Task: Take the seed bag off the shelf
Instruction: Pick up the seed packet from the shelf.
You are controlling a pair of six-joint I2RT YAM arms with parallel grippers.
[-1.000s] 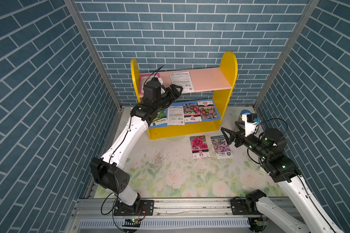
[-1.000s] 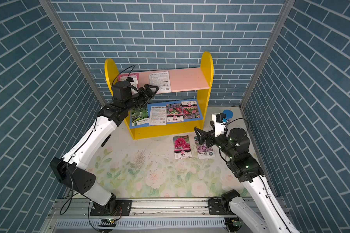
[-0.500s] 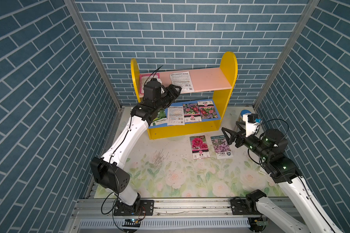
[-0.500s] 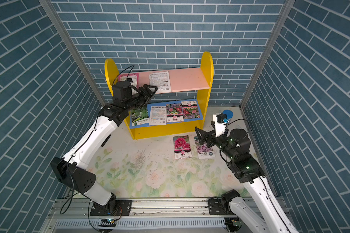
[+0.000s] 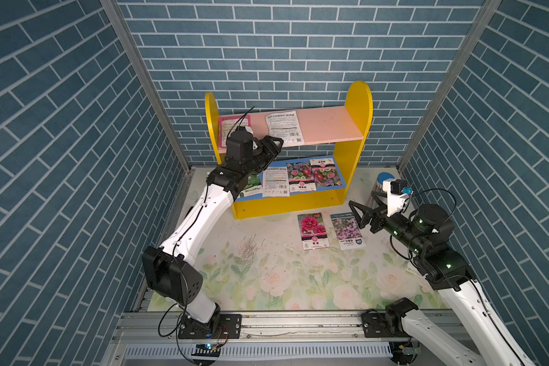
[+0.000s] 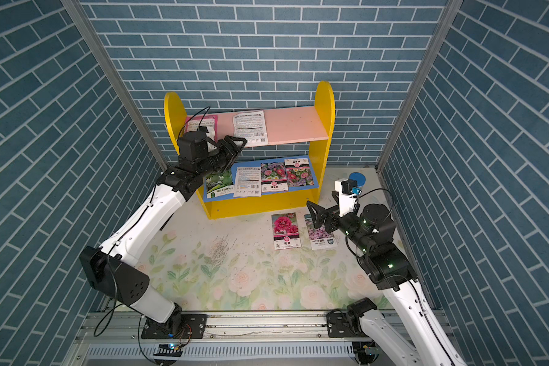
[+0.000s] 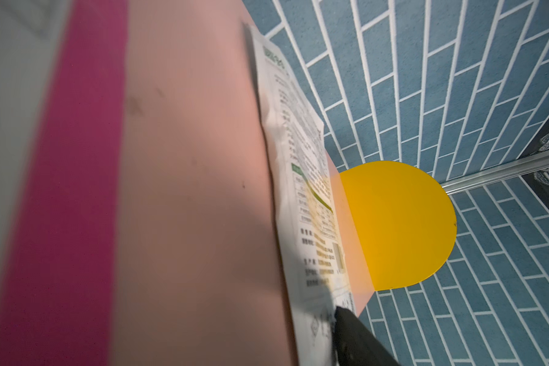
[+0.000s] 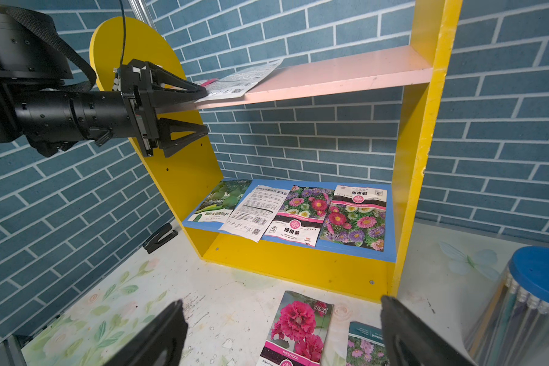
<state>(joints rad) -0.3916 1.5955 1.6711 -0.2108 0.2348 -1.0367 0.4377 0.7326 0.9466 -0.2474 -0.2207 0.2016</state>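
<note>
The shelf (image 5: pixel 358 104) (image 6: pixel 325 104) (image 8: pixel 425 126) is a small two-tier rack of painted board with yellow round-topped side panels, a yellow base, a pink upper board and a blue lower board. It stands at the back of the rose-printed counter (image 5: pixel 267 279), against a blue brick-patterned wall.

On the upper board, toward the left arm's side, lies a flat bag with a magenta border (image 5: pixel 232 125), partly hidden behind that arm's wrist. Four glossy packets lie side by side on the lower board: a green one (image 5: pixel 252 187), a white text-covered one (image 5: pixel 275 185) and two with flower photographs (image 5: pixel 300 177) (image 5: pixel 325 172). In front of the shelf, flat on the counter, are a red hollyhock packet (image 5: pixel 313 229) and a purple-flower packet (image 5: pixel 347 229). A clear plastic jar with a blue lid (image 5: pixel 384 179) (image 8: pixel 539 272) stands beside the panel on the right arm's side. A small black clip-like object (image 8: pixel 160 237) lies by the opposite panel.

The white, slightly crinkled seed bag (image 5: pixel 284 126) (image 6: pixel 250 126) (image 7: pixel 301 177) (image 8: pixel 235 82) lies flat near the middle of the upper board, text side up. Its long axis runs from the back of the board to the front, a little skewed, with its barcode end at the front edge.

The black left end effector (image 5: pixel 274 145) (image 6: pixel 238 144) (image 8: pixel 200 109) is at that edge with its jaws apart. One finger (image 7: pixel 349 332) rests on the bag's near corner and the other is below the board, clear of it, so nothing is gripped.

The right end effector (image 5: pixel 360 215) (image 6: pixel 317 215) (image 8: pixel 281 302) hangs wide open and empty over the two counter packets in front of the shelf.
</note>
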